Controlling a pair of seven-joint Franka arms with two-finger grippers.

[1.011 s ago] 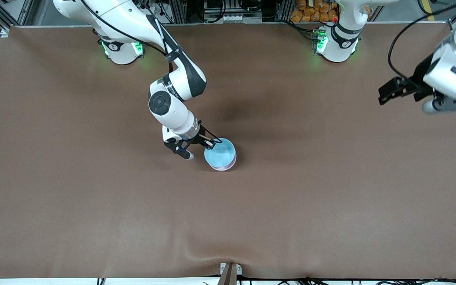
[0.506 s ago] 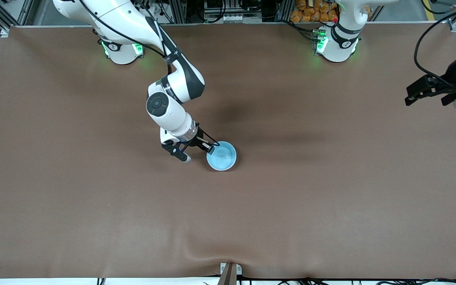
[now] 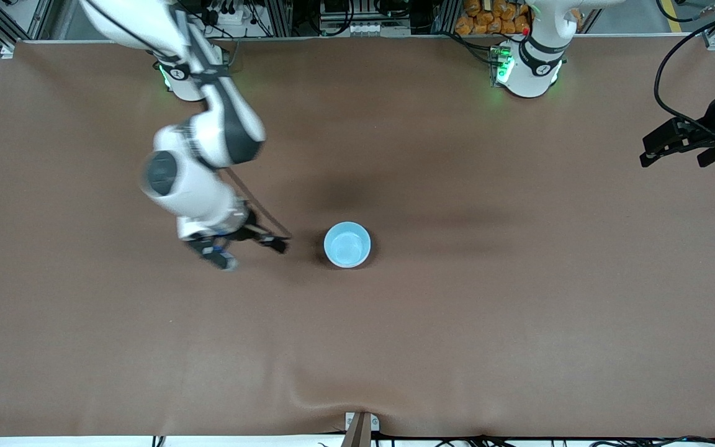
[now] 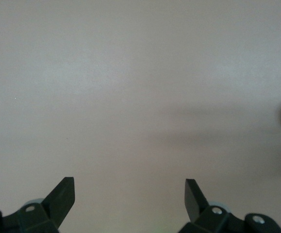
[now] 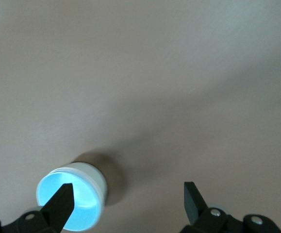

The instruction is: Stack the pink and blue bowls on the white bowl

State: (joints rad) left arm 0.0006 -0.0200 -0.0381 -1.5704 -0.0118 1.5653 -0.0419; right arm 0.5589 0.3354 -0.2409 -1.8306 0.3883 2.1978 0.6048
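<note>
The blue bowl [image 3: 347,244] sits upright near the middle of the brown desk [image 3: 457,310], round, glossy and light sky-blue, its hollow showing nothing but pale shine. In the right wrist view it [image 5: 71,198] tops a short stack: below its glowing blue rim runs a pale whitish wall, though which bowl that wall belongs to cannot be told, and no pink shows from either view. A soft shadow lies on the desk beside the stack.

The right pincer [image 3: 247,247] hangs just beside the stack, toward the right arm's end of the desk, its fingers spread apart and gripping nothing. The left pincer [image 3: 686,144] hovers over the desk's edge at the left arm's end, well apart from the bowls, its fingers [image 4: 62,195] also spread wide with bare desk between them.
</note>
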